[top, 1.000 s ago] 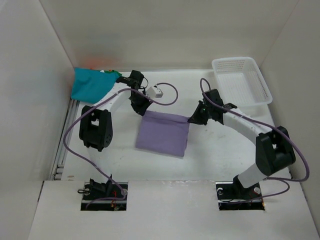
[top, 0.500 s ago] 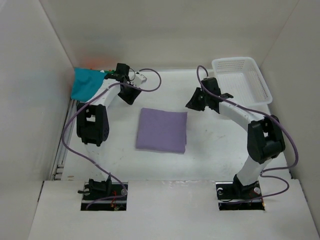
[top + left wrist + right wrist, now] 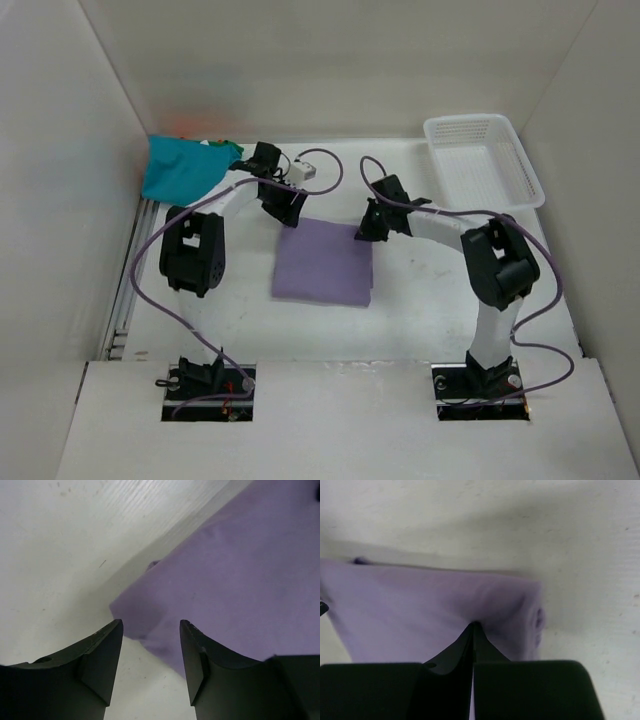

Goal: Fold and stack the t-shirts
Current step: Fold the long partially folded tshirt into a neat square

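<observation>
The lavender t-shirt (image 3: 325, 265) lies at the middle of the frame on the white table (image 3: 440, 290), folded into a flat, soft-edged rectangle of matte cloth that is nearly smooth on top.

The left gripper (image 3: 287, 207) sits at the fold's upper left corner. Its black fingers (image 3: 100, 660) stand about half open, one on each side of that corner, and hold nothing. The wrist view shows the shirt's corner and faintly grained tabletop between them.

The right gripper (image 3: 366, 229) is at the upper right corner, shut tight. Its wedge-shaped tips meet over the fabric, which puckers into a small rounded ridge near them, and hold nothing.

In the upper left corner of the frame a teal t-shirt (image 3: 178, 170) lies crumpled and unfolded. A white plastic lattice basket (image 3: 485, 165) sits at the upper right, well apart from both claws.
</observation>
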Robot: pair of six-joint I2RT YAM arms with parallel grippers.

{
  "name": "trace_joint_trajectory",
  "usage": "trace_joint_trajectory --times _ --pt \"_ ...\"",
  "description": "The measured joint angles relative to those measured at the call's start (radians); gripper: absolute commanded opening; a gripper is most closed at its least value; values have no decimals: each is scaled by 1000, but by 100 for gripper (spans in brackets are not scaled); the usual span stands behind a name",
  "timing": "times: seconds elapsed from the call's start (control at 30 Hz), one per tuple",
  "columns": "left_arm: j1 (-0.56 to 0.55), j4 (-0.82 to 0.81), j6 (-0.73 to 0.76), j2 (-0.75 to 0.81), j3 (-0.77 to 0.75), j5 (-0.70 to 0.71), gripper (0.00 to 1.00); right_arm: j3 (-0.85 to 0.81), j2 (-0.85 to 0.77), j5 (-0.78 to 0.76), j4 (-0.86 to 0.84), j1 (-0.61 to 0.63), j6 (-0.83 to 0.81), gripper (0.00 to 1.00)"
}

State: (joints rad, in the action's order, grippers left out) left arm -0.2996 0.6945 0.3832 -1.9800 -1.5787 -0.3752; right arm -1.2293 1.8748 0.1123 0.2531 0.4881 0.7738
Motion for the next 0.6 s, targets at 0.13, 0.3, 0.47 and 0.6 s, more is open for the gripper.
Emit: trace_joint_trajectory --times 0.13,0.3,0.47,0.6 --pt "46 4 -56 -86 -7 16 52 -14 58 -11 2 -18 4 4" --pt "100 6 -102 -34 -23 27 69 -16 -5 -30 8 -22 -12 47" --pt "122 10 -116 147 -18 7 72 56 -196 -50 8 -11 -27 65" --pt "122 19 -128 251 56 -41 69 143 -292 -45 10 -2 -17 68"
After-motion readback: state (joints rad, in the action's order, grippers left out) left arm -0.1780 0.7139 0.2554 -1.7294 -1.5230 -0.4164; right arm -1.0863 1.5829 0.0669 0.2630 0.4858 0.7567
